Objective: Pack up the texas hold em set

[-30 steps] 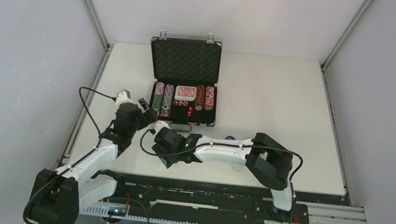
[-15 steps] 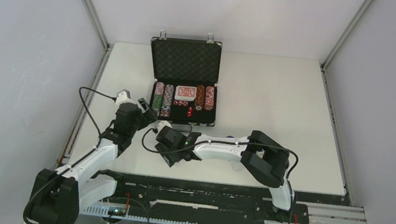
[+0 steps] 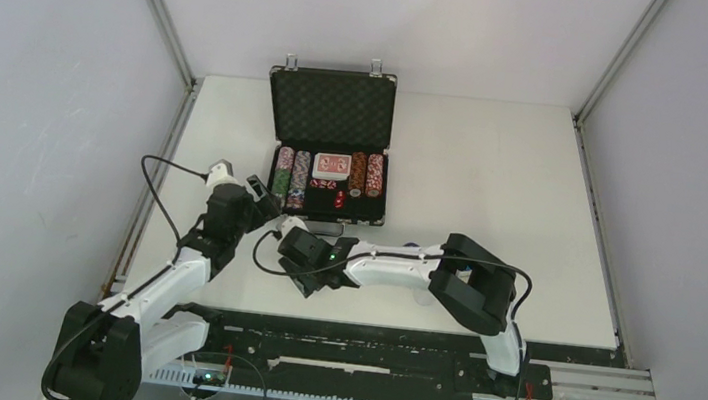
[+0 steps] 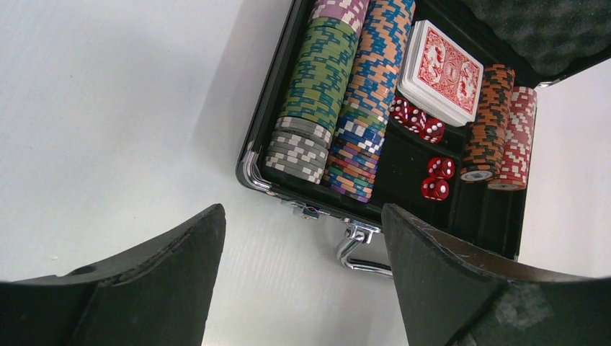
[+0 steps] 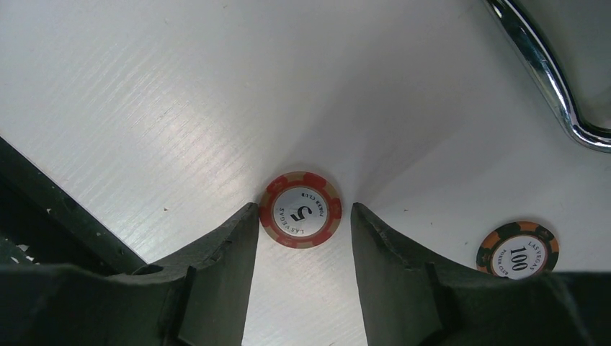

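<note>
- The texas hold em set (image 3: 332,165) is mostly packed, as the top view has it: its black case (image 3: 330,107) lies open at the far middle of the table (image 3: 491,196), lid upright, with chip rows, a red deck and dice inside. Both arms reach toward its near edge. The left gripper (image 3: 265,198) is near the case's near-left corner, and the right gripper (image 3: 289,224) is low over the table just near of the case. The loose chips cannot be made out from here.
- In the left wrist view, the left gripper (image 4: 301,216) has its jaws spread wide with nothing between them. It hovers above the table and looks down on the case's near-left corner, where the chip rows (image 4: 317,94), the red card deck (image 4: 443,72), the red dice (image 4: 436,176) and the metal handle (image 4: 357,249) show.
- In the right wrist view, the step in hand appears to be picking up stray chips. The right gripper (image 5: 304,210) stands partly open astride a red chip (image 5: 300,210) lying flat on the table. One finger (image 5: 223,267) touches its rim and the other is just beside it, so nothing is lifted yet.
- The next move calls for a firm pinch on the thin rim, a clean lift, and a carry to a chip row. An orange chip (image 5: 517,250) also waits nearby.
</note>
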### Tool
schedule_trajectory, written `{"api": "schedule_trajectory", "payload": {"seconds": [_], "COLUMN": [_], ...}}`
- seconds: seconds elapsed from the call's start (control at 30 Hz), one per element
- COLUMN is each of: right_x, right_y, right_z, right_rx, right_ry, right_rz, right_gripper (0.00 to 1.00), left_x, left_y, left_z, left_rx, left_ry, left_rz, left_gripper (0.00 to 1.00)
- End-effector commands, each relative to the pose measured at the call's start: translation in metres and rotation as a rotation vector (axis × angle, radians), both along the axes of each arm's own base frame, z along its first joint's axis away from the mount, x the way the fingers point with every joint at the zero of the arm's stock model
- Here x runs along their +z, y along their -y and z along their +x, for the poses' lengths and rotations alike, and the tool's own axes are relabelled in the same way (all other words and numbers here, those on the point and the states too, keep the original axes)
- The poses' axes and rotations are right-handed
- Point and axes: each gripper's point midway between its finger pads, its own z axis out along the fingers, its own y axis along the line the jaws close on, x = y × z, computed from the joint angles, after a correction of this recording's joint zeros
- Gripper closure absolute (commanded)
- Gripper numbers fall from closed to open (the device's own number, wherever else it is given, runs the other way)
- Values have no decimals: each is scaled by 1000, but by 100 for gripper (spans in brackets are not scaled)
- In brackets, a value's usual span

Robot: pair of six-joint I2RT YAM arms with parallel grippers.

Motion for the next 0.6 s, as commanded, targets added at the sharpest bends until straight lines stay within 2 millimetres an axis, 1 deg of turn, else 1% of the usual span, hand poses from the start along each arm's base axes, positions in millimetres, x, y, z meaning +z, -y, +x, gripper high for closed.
{"api": "schedule_trajectory", "payload": {"seconds": [0.0, 0.4, 0.57], "right_x": [1, -1, -2], "right_y": [-3, -6, -11], "right_z": [-1, -6, -9], "right_rx": [-12, -4, 3], "right_ry": [19, 29, 29], "right_rz": [-7, -17, -18], "right_gripper": [42, 40, 39], "left_x": [-2, -4, -3], "left_y": [1, 2, 2], "left_z": [0, -2, -2], "left_rx": [-5, -11, -11], "left_ry": [15, 13, 16], "left_rz": [-18, -23, -24], "left_gripper": [16, 16, 16]}}
